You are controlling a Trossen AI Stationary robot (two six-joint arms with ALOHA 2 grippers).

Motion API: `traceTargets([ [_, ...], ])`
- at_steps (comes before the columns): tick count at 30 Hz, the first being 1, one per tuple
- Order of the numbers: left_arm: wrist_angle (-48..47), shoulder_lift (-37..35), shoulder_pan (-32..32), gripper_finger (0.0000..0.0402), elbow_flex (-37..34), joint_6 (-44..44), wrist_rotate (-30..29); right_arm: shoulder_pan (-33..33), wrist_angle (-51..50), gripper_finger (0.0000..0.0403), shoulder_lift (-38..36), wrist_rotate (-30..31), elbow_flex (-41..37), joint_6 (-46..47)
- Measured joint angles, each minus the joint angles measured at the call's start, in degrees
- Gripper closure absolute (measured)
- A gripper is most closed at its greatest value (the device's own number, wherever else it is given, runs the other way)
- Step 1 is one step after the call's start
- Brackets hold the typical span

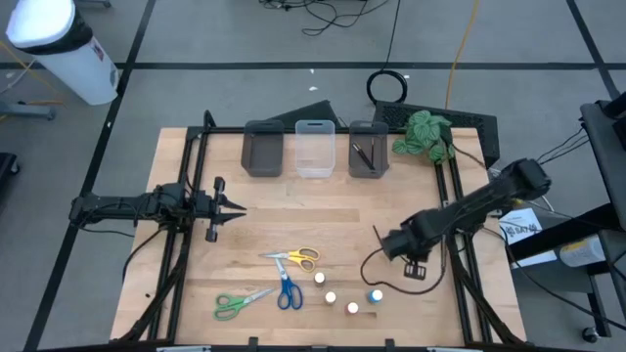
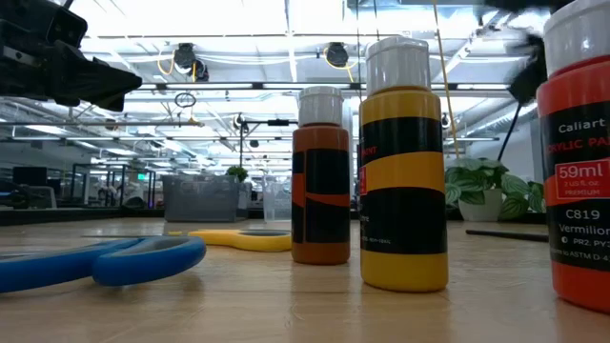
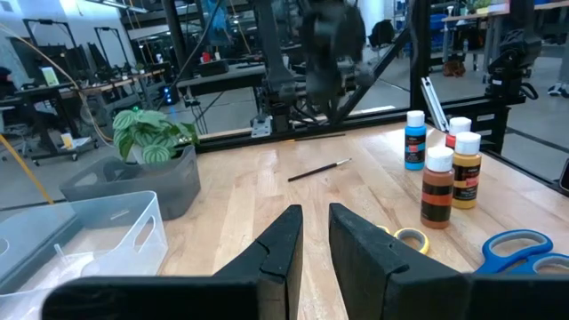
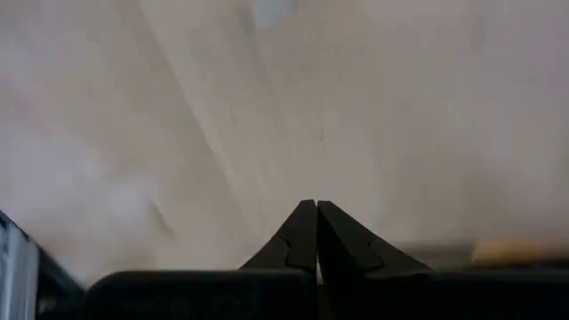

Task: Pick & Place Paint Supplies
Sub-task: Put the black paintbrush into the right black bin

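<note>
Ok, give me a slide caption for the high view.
Right gripper shut low by a brush; left gripper waits; scissors and paint pots remain on the table.

Overhead camera: looking straight down on my whole table (image 1: 196, 293). Low camera: sitting at tabletop height, facing level, close to the paint bottles (image 2: 403, 162). My left wrist camera is sharing those bottles; my right is facing bare wood closely.

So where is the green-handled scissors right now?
In the high view, the green scissors lies near the table's front edge, left of the blue scissors, apart from both grippers.
</note>
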Motion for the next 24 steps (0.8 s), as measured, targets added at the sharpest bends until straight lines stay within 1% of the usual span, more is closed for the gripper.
traceTargets([
  [5,0.01,-0.01,0.02,0.0330,0.00,-0.01,0.00,2.60,-3.03,0.0403,5.48,-10.09,-3.71,3.82],
  [9,0.01,0.00,0.02,0.0330,0.00,0.01,0.00,4.47,-2.34,0.0403,7.26,-13.42,-6.92,5.79],
  [12,-0.01,-0.01,0.00,0.0330,0.00,-0.01,0.00,5.56,-1.68,0.0403,7.66,-14.60,-9.09,7.42],
  [17,0.01,-0.01,0.00,0.0330,0.00,0.00,0.00,7.10,-0.50,0.0403,7.66,-14.65,-12.82,10.66],
  [24,0.01,0.02,0.00,0.0330,0.00,-0.01,0.00,7.24,9.80,0.0403,7.66,-14.05,-17.23,14.08],
])
